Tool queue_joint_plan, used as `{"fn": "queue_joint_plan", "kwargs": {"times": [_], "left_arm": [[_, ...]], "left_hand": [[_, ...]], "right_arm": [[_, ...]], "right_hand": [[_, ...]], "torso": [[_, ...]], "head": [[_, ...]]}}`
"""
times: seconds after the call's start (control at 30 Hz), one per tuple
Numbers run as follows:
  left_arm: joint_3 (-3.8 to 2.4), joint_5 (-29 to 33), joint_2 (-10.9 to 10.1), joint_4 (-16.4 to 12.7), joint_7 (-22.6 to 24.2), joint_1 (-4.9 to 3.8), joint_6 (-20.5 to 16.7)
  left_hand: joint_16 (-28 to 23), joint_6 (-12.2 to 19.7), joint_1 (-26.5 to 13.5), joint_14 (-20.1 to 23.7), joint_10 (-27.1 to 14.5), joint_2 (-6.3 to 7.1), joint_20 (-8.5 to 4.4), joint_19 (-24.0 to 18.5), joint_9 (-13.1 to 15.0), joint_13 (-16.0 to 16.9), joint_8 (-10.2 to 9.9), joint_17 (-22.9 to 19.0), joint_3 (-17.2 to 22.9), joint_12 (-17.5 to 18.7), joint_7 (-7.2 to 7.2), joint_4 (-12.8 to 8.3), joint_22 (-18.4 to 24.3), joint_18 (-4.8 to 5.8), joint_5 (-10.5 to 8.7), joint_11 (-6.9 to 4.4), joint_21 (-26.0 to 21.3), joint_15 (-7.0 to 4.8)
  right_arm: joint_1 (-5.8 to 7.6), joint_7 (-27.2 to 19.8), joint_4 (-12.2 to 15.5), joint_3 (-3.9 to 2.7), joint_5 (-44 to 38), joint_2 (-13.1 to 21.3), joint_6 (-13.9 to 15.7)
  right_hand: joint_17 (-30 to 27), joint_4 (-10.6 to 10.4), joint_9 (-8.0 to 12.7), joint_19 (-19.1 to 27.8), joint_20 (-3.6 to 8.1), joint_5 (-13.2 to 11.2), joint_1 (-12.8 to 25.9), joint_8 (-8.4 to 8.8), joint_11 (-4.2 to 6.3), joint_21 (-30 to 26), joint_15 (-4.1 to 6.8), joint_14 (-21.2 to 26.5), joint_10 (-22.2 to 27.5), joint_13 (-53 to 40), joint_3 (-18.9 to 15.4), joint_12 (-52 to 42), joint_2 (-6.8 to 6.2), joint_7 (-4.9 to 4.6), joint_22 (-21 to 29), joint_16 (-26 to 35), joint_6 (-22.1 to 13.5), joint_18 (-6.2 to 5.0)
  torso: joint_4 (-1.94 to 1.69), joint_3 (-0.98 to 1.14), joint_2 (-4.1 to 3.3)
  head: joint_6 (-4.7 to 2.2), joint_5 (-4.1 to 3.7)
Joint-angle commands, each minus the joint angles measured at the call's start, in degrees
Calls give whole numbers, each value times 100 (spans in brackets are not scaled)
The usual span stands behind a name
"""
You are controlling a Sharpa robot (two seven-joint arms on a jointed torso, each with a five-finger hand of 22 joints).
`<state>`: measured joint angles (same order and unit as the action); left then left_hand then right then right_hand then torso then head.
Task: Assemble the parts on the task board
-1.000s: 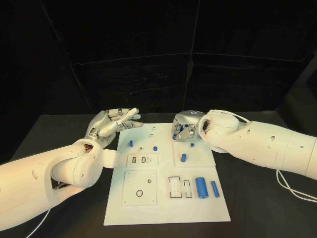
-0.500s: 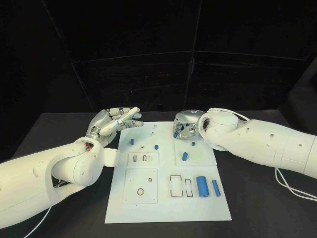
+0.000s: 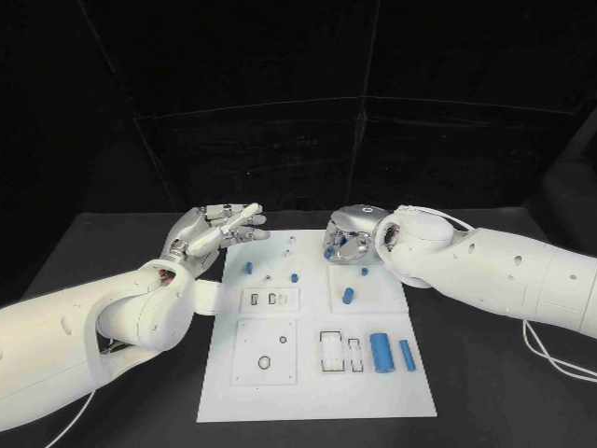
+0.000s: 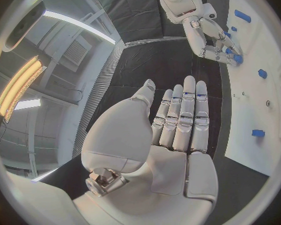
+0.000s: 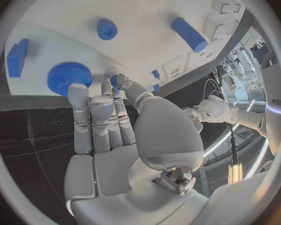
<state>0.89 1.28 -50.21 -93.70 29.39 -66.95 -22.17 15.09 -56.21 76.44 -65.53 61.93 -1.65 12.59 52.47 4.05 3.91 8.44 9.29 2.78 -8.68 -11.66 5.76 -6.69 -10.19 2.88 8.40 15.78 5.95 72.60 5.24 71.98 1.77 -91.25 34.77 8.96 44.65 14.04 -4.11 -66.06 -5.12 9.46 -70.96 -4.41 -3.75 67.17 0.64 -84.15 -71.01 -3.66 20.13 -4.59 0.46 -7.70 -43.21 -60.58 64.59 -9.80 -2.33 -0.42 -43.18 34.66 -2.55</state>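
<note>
The white task board [image 3: 319, 373] lies in the middle of the black table. My left hand [image 3: 215, 231] hovers open above the board's far left corner, fingers straight [image 4: 178, 120], holding nothing. My right hand [image 3: 349, 238] is down over the board's far right part. Its thumb and a fingertip meet on a small blue part [image 5: 115, 80], right beside a blue gear [image 5: 70, 77] lying on the board. A blue block [image 5: 17, 57], a small round piece [image 5: 107, 28] and a blue cylinder [image 5: 189, 34] lie close to that hand.
Two blue cylinders, a thick one [image 3: 378, 353] and a slim one [image 3: 407, 355], lie at the board's near right beside a rectangular slot [image 3: 331, 352]. Small blue pieces [image 3: 247, 268] [image 3: 293, 277] stand just beyond the far left panel. Black table [image 3: 514, 392] surrounds the board.
</note>
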Motion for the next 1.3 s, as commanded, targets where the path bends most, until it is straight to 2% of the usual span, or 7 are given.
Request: {"fn": "queue_joint_plan", "kwargs": {"times": [0.03,0.23,0.5,0.77,0.9,1.1,1.3], "left_arm": [[-4,-3,-5,3,6,-8,91],[-4,13,-2,15,-5,-8,97],[-4,36,17,37,-25,-8,110],[-4,40,5,27,-36,-16,96],[-4,41,16,29,-37,-17,99],[-4,41,11,22,-45,-28,93],[-4,41,11,25,-45,-34,90]], "left_hand": [[-38,-11,-1,-38,7,32,8,42,-9,-7,-25,9,-1,30,-44,-25,8,-34,-15,37,-22,0],[-40,-12,-1,-40,8,31,8,44,-9,-7,-26,10,0,32,-44,-27,9,-34,-15,37,-23,0],[-40,-12,-1,-40,8,31,8,44,-9,-7,-26,10,0,32,-44,-27,9,-34,-15,37,-23,0],[-40,-12,-1,-40,8,31,8,44,-9,-7,-26,10,0,32,-44,-27,9,-34,-15,37,-23,0],[-40,-12,-1,-40,8,31,8,44,-9,-7,-26,10,0,32,-44,-27,9,-34,-15,37,-23,0],[-46,-16,-3,-44,12,27,9,50,-9,-6,-30,13,1,38,-45,-28,12,-34,-15,38,-27,0],[-48,-14,-4,-45,11,27,9,52,-10,-6,-33,14,1,41,-46,-30,14,-34,-15,39,-29,0]], "right_arm": [[14,47,54,-9,234,-9,689],[41,285,-118,-15,419,-188,982],[58,329,-583,-19,600,-580,1158],[110,278,-970,-19,637,-952,1037],[117,256,-1088,-19,641,-1070,973],[121,239,-1170,-19,643,-1166,887],[122,243,-1212,-19,629,-1237,652]], "right_hand": [[29,-64,-13,-44,-2,-50,84,-35,0,44,40,-94,-50,-7,7,-20,25,-6,-28,-41,51,120],[89,-127,-7,-53,3,-147,69,-18,4,93,45,-84,-61,-5,80,3,45,1,-82,-125,62,127],[122,-133,-1,-56,3,-151,21,1,0,126,42,-75,-50,-3,154,26,35,-9,-115,-177,53,132],[145,-138,1,-61,3,-147,16,6,-4,139,40,-76,-46,-3,170,32,31,-13,-133,-200,49,135],[158,-147,2,-64,1,-149,19,11,-8,150,36,-76,-40,-2,181,38,24,-17,-146,-217,45,137],[164,-159,4,-64,-1,-152,27,18,-13,158,33,-74,-35,-2,189,44,11,-23,-153,-229,39,138],[169,-166,6,-65,-3,-154,32,22,-16,165,30,-73,-31,-2,194,48,1,-25,-162,-238,34,140]], "torso": [[-3,-6,-6],[-7,-2,-18],[-59,-18,-33],[-92,-34,-71],[-80,-30,-70],[-87,-29,-81],[-93,-31,-78]], "head": [[-16,4],[-42,11],[-57,-1],[-58,-1],[-52,12],[-50,22],[-31,35]]}}
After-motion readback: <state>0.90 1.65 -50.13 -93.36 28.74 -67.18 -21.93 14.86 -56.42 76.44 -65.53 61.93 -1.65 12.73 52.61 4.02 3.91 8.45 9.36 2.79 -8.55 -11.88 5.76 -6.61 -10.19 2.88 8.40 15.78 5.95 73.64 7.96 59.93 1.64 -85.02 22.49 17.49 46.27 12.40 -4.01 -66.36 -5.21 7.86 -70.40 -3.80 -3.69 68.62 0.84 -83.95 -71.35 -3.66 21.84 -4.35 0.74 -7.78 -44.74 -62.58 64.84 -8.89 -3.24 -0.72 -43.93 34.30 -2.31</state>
